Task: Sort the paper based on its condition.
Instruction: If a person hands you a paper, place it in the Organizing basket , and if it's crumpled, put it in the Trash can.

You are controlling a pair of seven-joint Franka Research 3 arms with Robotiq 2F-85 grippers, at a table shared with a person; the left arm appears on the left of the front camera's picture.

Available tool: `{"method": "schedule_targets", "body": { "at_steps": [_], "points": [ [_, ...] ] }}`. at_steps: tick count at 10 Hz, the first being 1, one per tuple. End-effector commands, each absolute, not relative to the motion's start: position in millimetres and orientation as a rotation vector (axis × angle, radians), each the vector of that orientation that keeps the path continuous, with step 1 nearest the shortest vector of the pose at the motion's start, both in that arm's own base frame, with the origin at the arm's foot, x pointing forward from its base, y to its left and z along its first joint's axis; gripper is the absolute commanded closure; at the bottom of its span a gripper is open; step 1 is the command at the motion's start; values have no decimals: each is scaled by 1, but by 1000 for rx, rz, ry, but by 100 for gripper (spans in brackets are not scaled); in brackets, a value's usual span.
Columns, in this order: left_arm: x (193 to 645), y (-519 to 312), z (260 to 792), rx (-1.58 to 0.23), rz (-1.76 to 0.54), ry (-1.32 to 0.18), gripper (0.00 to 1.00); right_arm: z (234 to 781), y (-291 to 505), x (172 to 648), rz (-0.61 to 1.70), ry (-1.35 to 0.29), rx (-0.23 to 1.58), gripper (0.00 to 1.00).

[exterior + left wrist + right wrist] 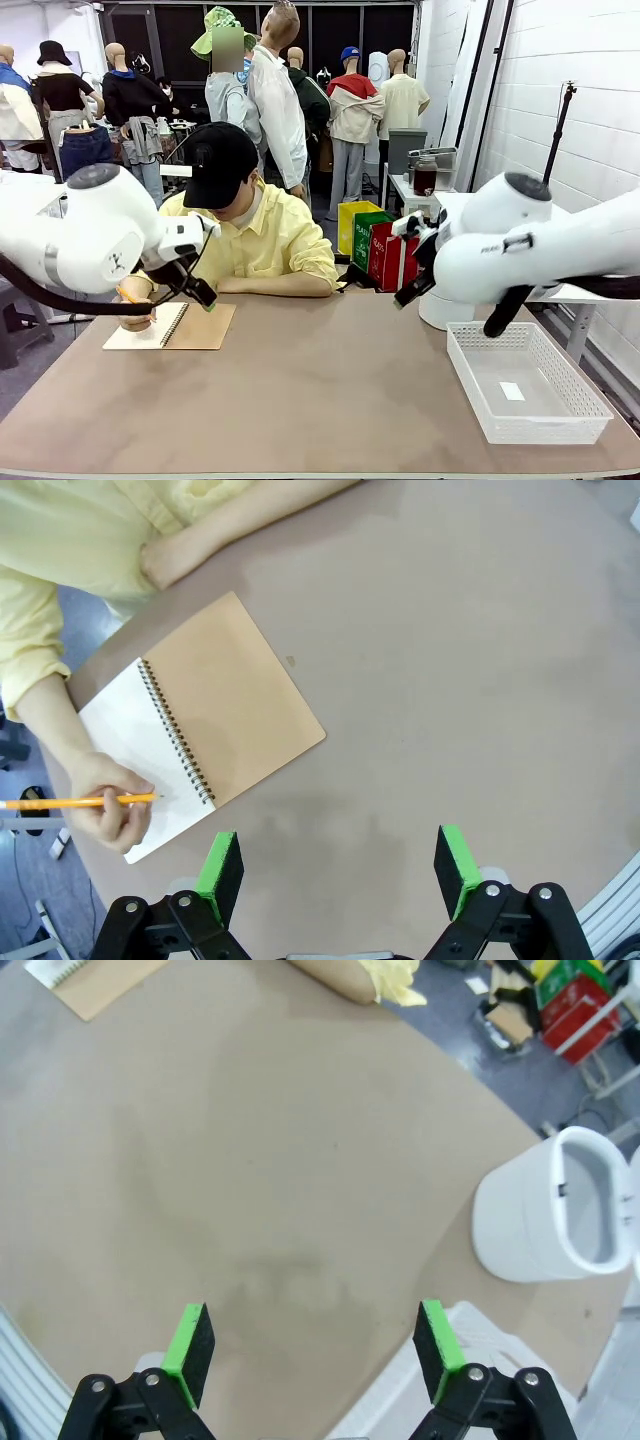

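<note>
No loose paper lay on the table. The one sheet on show was the white page (135,740) bound in the open spiral notebook (235,695), whose brown cover lay flat beside it. The person's hand (112,815) rested on that page with a yellow pencil (80,802), seemingly writing. Sorting therefore looked not yet begun, as no sheet was free to be judged.

The left gripper (338,868) hovered just on the robot's side of the notebook, jaws wide apart and empty, probably placed where a sheet could be handed over. The right gripper (312,1348), also spread wide with nothing between its pads, hung well away from the notebook over bare table (250,1160). A white perforated basket (545,432) and a white bin (530,1220) sat far to the notebook's right, likely the two destinations.

The left wrist view gave the spiral binding and pencil tip plainly. The front view added the basket, with a small white slip (512,391) inside. The right wrist view looked into the bin's open mouth, which the arm partly hid from the front.
</note>
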State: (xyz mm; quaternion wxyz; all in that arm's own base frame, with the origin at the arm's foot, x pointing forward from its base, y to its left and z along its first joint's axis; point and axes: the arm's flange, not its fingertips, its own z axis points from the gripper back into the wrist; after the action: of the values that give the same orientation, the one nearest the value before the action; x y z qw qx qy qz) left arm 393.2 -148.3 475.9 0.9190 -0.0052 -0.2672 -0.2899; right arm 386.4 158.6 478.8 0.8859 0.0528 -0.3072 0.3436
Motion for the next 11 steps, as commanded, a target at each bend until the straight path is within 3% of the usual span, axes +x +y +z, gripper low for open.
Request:
{"method": "schedule_targets", "body": {
  "at_steps": [1,6,11],
  "points": [
    [383,-152,503,-31,-577,-551,0,508,144,385,772,-643,164,0],
    [366,-149,565,-1,-560,-522,0,544,147,376,833,-680,187,0],
    [356,-141,581,-47,-536,-555,0,547,147,374,874,-729,268,0]
  ]
}}
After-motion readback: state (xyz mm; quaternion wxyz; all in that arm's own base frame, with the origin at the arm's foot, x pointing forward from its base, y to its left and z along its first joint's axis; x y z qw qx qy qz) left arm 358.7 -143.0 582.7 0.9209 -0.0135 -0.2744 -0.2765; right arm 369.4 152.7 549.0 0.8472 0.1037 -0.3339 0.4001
